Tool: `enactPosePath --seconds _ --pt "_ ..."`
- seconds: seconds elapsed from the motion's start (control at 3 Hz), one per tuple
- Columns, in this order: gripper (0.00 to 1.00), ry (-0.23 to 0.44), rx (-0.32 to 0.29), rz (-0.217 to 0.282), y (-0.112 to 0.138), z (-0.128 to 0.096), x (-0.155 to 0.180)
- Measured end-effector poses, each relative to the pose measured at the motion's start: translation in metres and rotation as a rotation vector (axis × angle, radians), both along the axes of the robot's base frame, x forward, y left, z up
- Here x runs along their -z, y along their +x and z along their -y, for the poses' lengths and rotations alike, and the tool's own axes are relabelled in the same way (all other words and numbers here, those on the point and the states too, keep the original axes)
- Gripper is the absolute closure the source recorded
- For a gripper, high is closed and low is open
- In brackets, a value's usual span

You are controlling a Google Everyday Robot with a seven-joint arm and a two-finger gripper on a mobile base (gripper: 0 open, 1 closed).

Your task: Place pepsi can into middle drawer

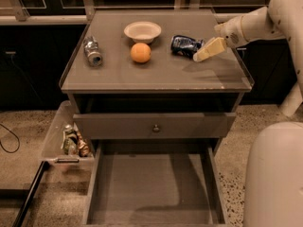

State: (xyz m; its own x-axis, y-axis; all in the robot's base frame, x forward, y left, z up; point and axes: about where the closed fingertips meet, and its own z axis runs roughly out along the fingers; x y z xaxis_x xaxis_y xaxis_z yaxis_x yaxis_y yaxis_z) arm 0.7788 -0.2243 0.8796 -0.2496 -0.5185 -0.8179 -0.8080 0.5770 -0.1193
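The pepsi can (185,45) lies on its side on the counter (156,77), one end just beside my end effector (208,49); that is open.

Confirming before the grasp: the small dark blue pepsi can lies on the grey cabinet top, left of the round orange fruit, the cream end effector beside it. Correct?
No. The camera view shows the small dark blue pepsi can right of the round orange fruit, not left. It does lie on the grey cabinet top, the cream end effector beside it.
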Motion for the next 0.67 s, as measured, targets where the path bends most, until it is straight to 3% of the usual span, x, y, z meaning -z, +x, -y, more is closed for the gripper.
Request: enactPosePath --seconds 0.67 --pt "0.0 0.016 -0.032 -0.055 0.012 -0.019 0.017"
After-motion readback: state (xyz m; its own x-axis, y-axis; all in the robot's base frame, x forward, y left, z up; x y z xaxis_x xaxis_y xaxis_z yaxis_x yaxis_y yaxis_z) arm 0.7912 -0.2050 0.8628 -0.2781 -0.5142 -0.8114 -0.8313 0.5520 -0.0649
